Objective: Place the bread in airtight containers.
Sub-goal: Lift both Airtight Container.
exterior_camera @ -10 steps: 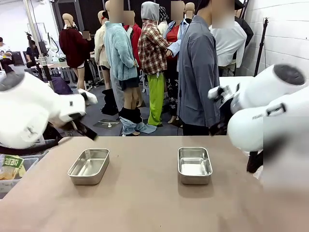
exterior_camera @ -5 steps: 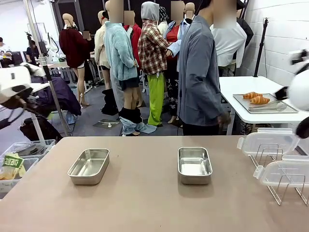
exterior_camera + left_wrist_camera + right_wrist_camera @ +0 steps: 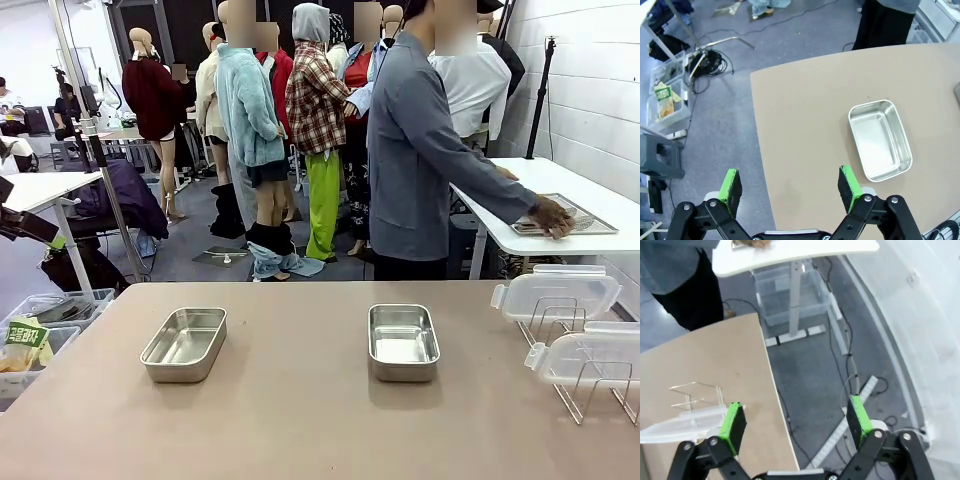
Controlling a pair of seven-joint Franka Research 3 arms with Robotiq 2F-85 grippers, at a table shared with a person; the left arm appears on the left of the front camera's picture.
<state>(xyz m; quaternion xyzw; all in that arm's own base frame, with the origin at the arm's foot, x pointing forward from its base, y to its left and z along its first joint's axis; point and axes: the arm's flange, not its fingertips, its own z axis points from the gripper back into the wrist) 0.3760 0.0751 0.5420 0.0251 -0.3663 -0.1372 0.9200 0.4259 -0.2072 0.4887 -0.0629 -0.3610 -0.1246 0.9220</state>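
Two shiny steel airtight containers stand open on the brown table: one on the left and one right of the middle. Their clear lids rest on a wire rack at the table's right edge. The bread is hidden; a person's hand lies on the flat tray on the white side table. My left gripper is open high above the table's edge, with one container ahead to its right. My right gripper is open over the floor beside the table, near a clear lid.
The person in a grey shirt stands at the far side, leaning toward the white side table. Plastic bins sit on the floor to the left. The wire rack takes up the table's right edge.
Both arms have pulled back, the right one out of the front view and the left one to its left edge. The person has reached over to the side table, and the hand now covers the spot where the rolls lay.
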